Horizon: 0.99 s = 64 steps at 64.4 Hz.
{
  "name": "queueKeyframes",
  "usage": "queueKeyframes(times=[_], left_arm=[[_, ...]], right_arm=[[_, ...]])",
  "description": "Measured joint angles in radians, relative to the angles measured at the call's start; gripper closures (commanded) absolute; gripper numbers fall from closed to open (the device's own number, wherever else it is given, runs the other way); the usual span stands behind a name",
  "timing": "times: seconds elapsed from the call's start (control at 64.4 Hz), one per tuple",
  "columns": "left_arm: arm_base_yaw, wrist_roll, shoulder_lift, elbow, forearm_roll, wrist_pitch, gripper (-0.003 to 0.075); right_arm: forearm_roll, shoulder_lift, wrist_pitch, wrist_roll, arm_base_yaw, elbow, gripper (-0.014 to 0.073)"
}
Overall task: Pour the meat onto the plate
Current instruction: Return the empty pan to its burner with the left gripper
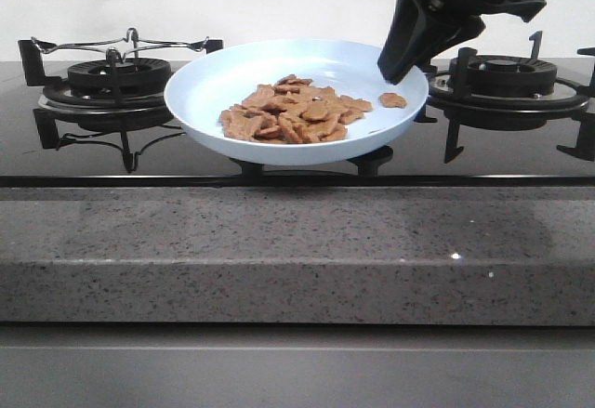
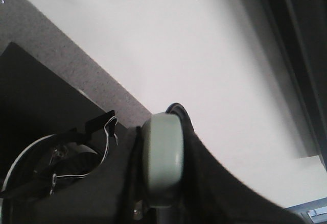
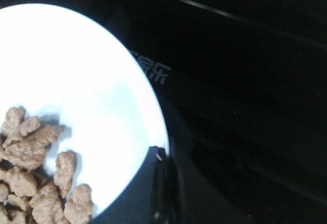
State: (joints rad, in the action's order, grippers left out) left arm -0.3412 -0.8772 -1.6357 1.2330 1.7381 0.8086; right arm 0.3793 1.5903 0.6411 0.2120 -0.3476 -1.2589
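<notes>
Meat (image 1: 296,111) heaped on the pale blue plate (image 1: 214,83), just beside the right gripper (image 1: 402,55) clamped on its rim.

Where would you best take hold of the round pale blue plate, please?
Pinch the raised rim of the round pale blue plate on its right side, coming from above, probably where the right hand already sits: that rim is bare, and the tan meat pieces lie nearer the middle.

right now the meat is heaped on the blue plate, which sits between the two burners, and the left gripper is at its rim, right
Not quite: the right gripper is at the rim, as the front view shows. The meat is heaped on the blue plate between the two burners.
</notes>
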Motion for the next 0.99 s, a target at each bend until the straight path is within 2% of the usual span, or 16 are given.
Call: queueKeyframes(times=[0.218, 0.59, 0.684, 0.87, 0.932, 0.994], left_arm=[[0.000, 0.006, -0.126, 0.036, 0.008, 0.031, 0.0741], [0.019, 0.021, -0.227, 0.047, 0.044, 0.048, 0.0724], [0.026, 0.021, -0.231, 0.050, 0.046, 0.050, 0.0638], [0.028, -0.020, -0.231, 0.052, 0.042, 0.052, 0.0324], [0.028, -0.027, -0.231, 0.054, 0.042, 0.053, 0.0250], [0.028, -0.036, -0.231, 0.058, 0.041, 0.055, 0.0210]], right_arm=[[0.000, 0.000, 0.000, 0.000, 0.000, 0.000, 0.0713], [0.000, 0.000, 0.000, 0.000, 0.000, 0.000, 0.0713], [0.000, 0.000, 0.000, 0.000, 0.000, 0.000, 0.0713], [0.000, 0.000, 0.000, 0.000, 0.000, 0.000, 0.0713], [0.000, 0.000, 0.000, 0.000, 0.000, 0.000, 0.0713], [0.000, 0.000, 0.000, 0.000, 0.000, 0.000, 0.0713]])
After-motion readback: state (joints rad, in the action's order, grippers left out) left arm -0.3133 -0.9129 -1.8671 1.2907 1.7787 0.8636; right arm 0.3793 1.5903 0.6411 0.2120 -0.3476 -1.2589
